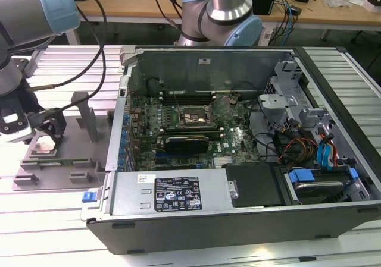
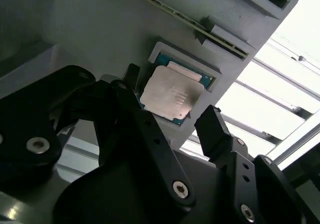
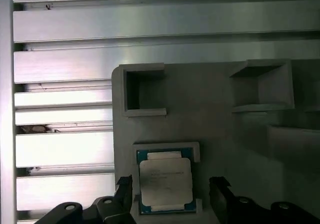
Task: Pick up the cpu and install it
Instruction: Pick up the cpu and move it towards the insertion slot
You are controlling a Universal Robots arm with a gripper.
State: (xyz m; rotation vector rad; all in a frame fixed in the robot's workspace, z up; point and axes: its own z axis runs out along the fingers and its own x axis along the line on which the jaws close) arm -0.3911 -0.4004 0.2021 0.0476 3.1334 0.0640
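Observation:
The cpu (image 2: 170, 95) is a flat silvery square lying in a shallow pocket of the grey plastic tray (image 2: 100, 29). In both wrist views my gripper (image 2: 171, 92) is open, one black finger (image 2: 212, 129) on each side of the chip and small gaps between. The first wrist view shows the cpu (image 3: 165, 181) flat in the tray (image 3: 210, 129), with my gripper (image 3: 170, 182) straddling it. In the exterior view my gripper (image 1: 46, 137) hangs low over the tray (image 1: 59, 166) at the exterior view's left, just above the cpu (image 1: 44, 146).
An open computer case (image 1: 238, 219) lies to the exterior view's right of the tray, its motherboard socket (image 1: 193, 117) exposed among cables and drive bays. Raised blocks (image 1: 89, 121) stand on the tray. A second arm (image 1: 223, 11) rises behind the case.

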